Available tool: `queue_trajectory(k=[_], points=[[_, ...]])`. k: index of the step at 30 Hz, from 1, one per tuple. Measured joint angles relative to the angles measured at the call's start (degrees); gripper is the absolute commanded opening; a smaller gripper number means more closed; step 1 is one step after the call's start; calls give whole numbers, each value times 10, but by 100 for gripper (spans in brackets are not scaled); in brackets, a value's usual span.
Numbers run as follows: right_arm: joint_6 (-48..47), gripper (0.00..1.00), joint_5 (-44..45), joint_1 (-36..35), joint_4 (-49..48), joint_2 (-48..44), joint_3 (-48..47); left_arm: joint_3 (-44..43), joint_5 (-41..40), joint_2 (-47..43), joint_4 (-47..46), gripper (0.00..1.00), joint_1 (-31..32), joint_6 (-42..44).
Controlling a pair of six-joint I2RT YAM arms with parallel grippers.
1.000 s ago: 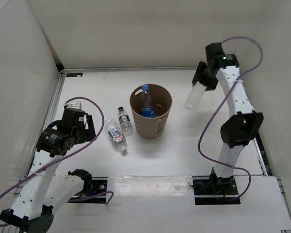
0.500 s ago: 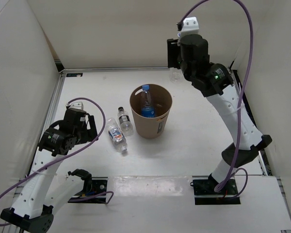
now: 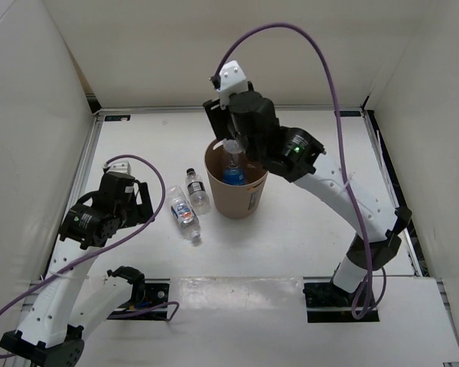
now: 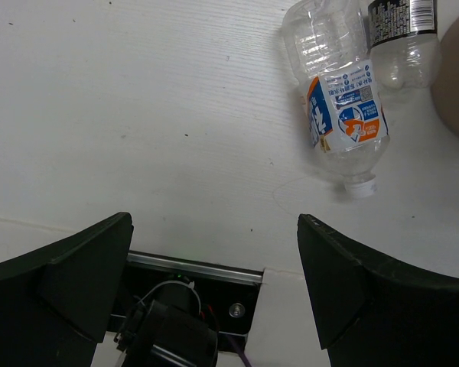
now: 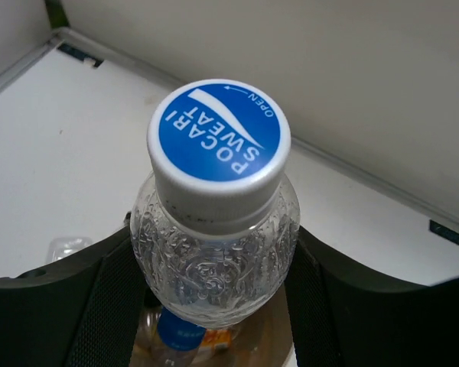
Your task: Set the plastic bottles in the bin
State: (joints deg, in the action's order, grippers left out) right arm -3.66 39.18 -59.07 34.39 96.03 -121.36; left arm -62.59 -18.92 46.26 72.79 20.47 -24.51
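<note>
Count: 2 arms, 1 bin, 4 bottles.

Bottles, by place:
- 1 gripped
- 1 in the bin
- 2 loose on the tabletop

Right arm reaches over the bin mouth. Right fingers are clenched on the held bottle, one against each side of its shoulder. It is clear, and its cap, white rim with a blue top, points at the wrist cam. In the top view it hangs above the far part of the bin opening, and the arm hides most of it.

Bin stands upright mid-tabletop, with a small label on its near wall. Contents: 1 binned bottle with a blue label, upright or nearly so. The right wrist cam shows a blue label directly below the held bottle. Can't tell whether the two touch.

Left of the bin, both lying flat:
- the black-cap bottle, just beside the bin wall
- the white-label bottle, next one out, white cap toward the near edge

The left wrist cam shows them side by side. They look to be touching along their bodies, though it's hard to be sure.

Left fingers are spread wide and released, with no bottle between them. The white-label bottle lies ahead of them and off to one side, well apart from either one.
</note>
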Motion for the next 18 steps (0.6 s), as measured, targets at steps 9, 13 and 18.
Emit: queue_trajectory(k=[9,13,18], points=[[90,19,-37,64,58,0,44,3,0,-1,-6,100,0,0],[107,38,-49,102,62,0,51,3,0,-1,-8,100,0,-2],[113,63,-66,108,62,0,80,3,0,-1,-8,100,0,-4]])
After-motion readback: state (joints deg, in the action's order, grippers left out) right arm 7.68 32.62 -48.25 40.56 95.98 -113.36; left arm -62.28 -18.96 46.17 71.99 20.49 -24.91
